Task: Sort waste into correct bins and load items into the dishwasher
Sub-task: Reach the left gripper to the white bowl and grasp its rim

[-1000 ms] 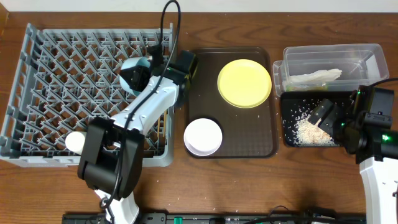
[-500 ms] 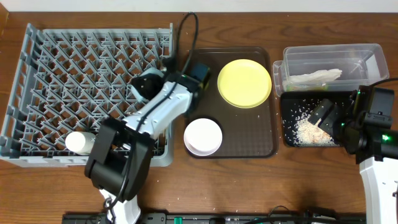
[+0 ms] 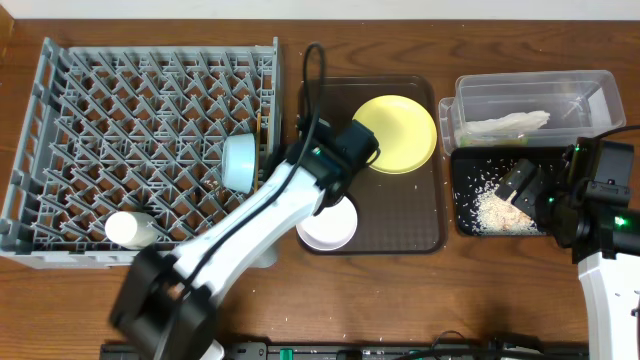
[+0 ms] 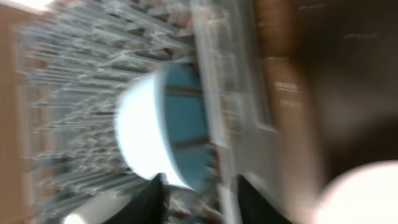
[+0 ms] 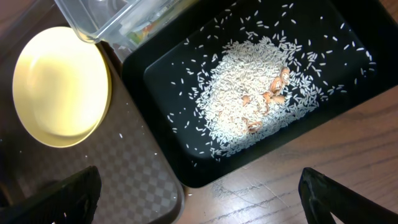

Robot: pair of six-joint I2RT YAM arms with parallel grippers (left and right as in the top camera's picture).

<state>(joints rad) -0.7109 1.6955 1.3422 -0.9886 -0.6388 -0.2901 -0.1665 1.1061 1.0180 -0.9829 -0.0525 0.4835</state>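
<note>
The light blue bowl (image 3: 240,160) stands on its edge at the right side of the dishwasher rack (image 3: 100,110). It fills part of the blurred left wrist view (image 4: 161,124). My left gripper (image 4: 202,199) is open and empty, just right of that bowl, over the rack's right edge. The white cup (image 3: 128,230) lies in the rack's front left. The white bowl (image 3: 335,225) and the yellow plate (image 3: 395,133) sit on the brown tray (image 3: 420,220). My right gripper (image 5: 199,199) is wide open and empty at the black tray (image 5: 155,81), which holds rice scraps (image 5: 249,106). The paper strip (image 3: 510,123) lies in the clear tub (image 3: 590,85).
My left arm (image 3: 250,230) crosses the rack's front right corner and hides part of the white bowl. The black tray (image 3: 465,220) sits directly in front of the clear tub, right of the brown tray. I cannot make out the green wrapper.
My left gripper let go of the light blue bowl in the rack and swung right toward the brown tray. The bowl now rests on its edge. The right arm has not moved.
</note>
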